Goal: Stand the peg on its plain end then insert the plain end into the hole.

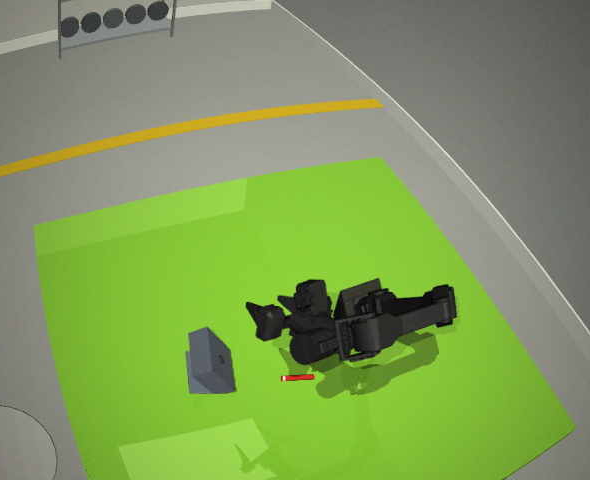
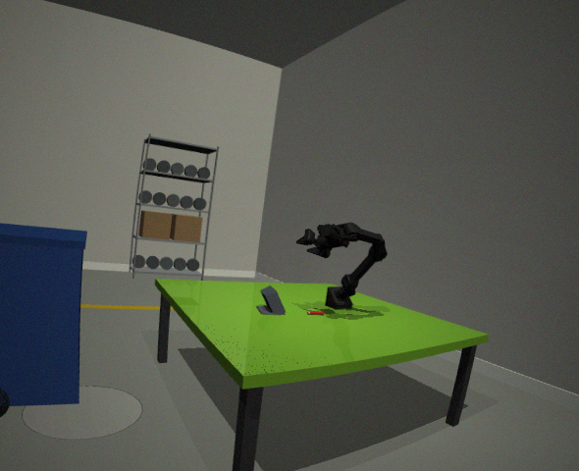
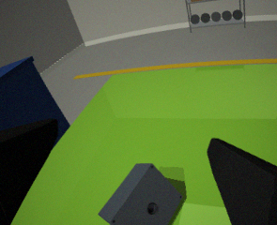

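The red peg (image 1: 299,377) (image 2: 316,313) lies flat on the green table (image 1: 130,299) (image 2: 289,344) (image 3: 91,155). Its white-banded end points toward the grey sloped panel (image 1: 202,356) (image 2: 275,300) (image 3: 140,194), its plain end toward the arm's base side. The panel's face has one dark hole (image 1: 221,359) (image 3: 152,208). My gripper (image 1: 263,300) (image 2: 302,245) (image 3: 134,137) is wide open and empty, high above the table. It points roughly level, out over the panel side. The peg is outside the wrist view.
The panel stands on the table beyond the peg, as seen from the arm's base. A blue bin (image 2: 30,314) (image 3: 25,103) and a shelf rack (image 2: 173,202) (image 3: 217,16) stand on the floor away from the table.
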